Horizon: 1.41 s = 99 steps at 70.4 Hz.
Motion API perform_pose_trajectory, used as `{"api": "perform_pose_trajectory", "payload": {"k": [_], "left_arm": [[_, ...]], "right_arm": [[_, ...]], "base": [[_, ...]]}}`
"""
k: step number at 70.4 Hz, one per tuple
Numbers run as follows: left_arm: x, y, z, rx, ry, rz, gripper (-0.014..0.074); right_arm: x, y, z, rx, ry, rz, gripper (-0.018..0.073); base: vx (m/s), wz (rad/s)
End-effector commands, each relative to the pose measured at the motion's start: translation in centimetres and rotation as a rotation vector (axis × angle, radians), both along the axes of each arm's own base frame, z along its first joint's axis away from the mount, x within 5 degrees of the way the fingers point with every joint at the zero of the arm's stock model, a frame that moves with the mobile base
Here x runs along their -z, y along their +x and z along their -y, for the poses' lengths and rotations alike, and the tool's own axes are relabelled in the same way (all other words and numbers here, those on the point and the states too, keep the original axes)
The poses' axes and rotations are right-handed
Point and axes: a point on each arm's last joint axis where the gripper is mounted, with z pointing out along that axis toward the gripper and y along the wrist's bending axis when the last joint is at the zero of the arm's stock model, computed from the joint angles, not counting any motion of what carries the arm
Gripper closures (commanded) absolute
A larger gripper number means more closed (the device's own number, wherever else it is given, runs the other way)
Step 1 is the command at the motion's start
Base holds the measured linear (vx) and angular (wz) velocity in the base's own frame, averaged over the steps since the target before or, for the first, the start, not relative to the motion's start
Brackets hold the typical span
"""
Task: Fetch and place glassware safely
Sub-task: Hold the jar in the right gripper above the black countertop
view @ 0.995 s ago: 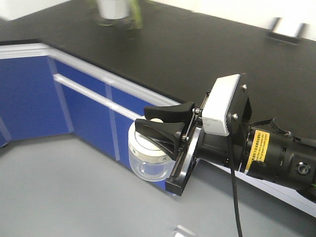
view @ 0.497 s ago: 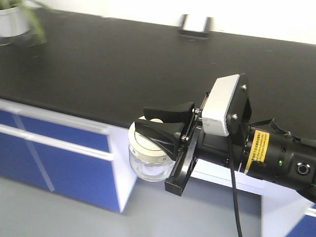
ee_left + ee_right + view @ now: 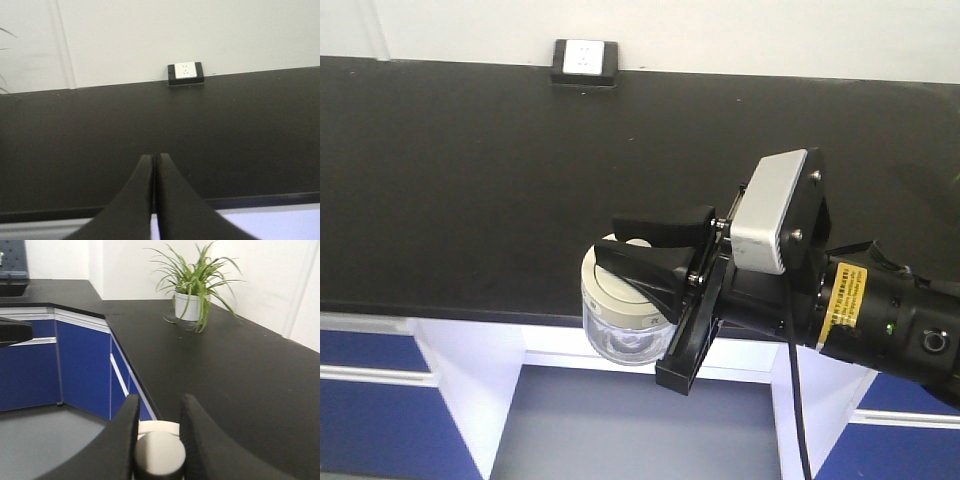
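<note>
Glass jar [image 3: 620, 325], small and squat, off-white lid [image 3: 605, 283] on top, hangs from the right gripper [image 3: 620, 240] in the front view. Black fingers [image 3: 660, 222] are clamped on the lid's central knob [image 3: 638, 243], one on each side. The jar is tilted and held in the air, seen against the front edge of the black counter [image 3: 470, 180] and not resting on it.

Right wrist view: the round knob sits pinched between the two fingers, a strip of lid behind it. Farther back stands a potted plant [image 3: 192, 285] on the counter, with blue cabinets [image 3: 82, 365] below to the left.

Left gripper [image 3: 154, 165] – fingers pressed together, nothing between them, pointing over the counter toward a wall socket [image 3: 185, 73] at the back edge. The same socket shows in the front view, top centre.

White camera box [image 3: 770, 210] on the right wrist – yellow label [image 3: 845, 305] on the arm behind it
</note>
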Motion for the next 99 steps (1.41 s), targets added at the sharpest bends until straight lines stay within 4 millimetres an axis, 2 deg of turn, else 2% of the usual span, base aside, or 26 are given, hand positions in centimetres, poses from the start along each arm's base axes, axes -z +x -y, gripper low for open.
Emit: {"api": "perform_pose_trajectory", "payload": {"k": [1,99], "left_arm": [[-1.58,-0.03,0.01,0.0,-0.017,0.089,0.0603],[-1.58,-0.03,0.01,0.0,-0.017,0.089,0.0603]], "right_arm": [[-2.26,-0.48,0.07,-0.027,0.103,0.048,0.0563],[-2.26,-0.48,0.07,-0.027,0.103,0.048,0.0563]], "base": [[0.12,-0.26],[0.1,-0.07]]}}
